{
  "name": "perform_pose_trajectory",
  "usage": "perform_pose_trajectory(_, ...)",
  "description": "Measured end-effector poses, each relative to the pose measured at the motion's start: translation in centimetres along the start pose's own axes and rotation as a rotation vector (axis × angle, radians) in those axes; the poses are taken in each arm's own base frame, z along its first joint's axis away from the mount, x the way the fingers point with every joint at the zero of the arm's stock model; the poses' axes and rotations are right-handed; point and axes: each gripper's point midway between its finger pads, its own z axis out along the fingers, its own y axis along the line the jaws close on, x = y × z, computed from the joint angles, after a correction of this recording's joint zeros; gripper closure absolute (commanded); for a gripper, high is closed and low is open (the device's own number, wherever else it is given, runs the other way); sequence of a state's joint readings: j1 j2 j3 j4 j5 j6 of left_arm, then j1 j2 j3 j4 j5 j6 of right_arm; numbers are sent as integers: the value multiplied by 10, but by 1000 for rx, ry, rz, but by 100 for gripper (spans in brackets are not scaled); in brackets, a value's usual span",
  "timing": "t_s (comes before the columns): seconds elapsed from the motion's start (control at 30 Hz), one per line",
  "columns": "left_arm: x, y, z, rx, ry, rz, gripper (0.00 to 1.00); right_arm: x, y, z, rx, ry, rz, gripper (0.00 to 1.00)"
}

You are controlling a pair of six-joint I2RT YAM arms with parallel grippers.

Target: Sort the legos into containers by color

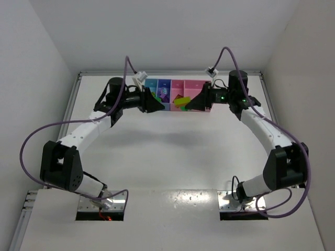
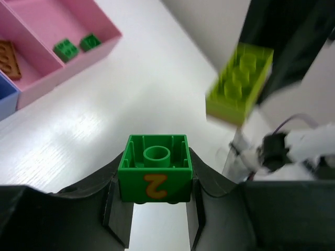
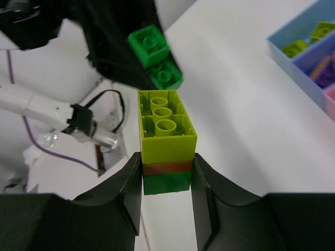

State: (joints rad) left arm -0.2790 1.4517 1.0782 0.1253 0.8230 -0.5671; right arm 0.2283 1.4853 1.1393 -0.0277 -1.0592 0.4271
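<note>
The left gripper (image 2: 154, 217) pinches 1 green brick (image 2: 154, 167) marked 2. The right gripper (image 3: 167, 183) clamps a lime-orange-green clump (image 3: 166, 133). They face each other just beside the containers (image 1: 194, 83), whose end pink bin holds 2 green legos (image 2: 66, 49).

Lime brick (image 2: 239, 83) blurred, pink bins (image 2: 73, 65) cut by left edge; overhead, their contents too small to tell

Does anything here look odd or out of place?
Nothing spilled or broken. One oddity: the right gripper holds a clump of three colours, lime over orange over green, so it cannot be sorted whole.
</note>
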Motion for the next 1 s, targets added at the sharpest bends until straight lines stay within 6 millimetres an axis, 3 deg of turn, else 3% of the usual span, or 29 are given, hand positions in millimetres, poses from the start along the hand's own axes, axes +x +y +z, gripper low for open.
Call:
perform_pose_trajectory(0.17, 56, -3, 8, -26, 189, 232, 95, 6, -25, -28, 126, -2, -30, 98)
perform_pose_trajectory(0.37, 136, 0, 24, -54, 442, 518, 92, 39, -47, -47, 219, 73, 3, 98)
perform_pose_trajectory(0.53, 204, 29, 30, -96, 679, 624, 83, 58, -57, -66, 273, 121, 25, 98)
perform_pose_trajectory(0.6, 223, 43, 28, -119, 752, 631, 75, 62, -59, -73, 290, 133, 28, 98)
perform_pose_trajectory(0.77, 252, 68, 20, -164, 867, 619, 57, 70, -63, -89, 323, 149, 45, 98)
perform_pose_trajectory(0.9, 262, 72, 15, -160, 916, 604, 17, 75, -66, -99, 340, 156, 57, 98)
perform_pose_trajectory(1.0, 255, 63, 19, -118, 895, 578, 14, 77, -67, -103, 341, 159, 60, 98)
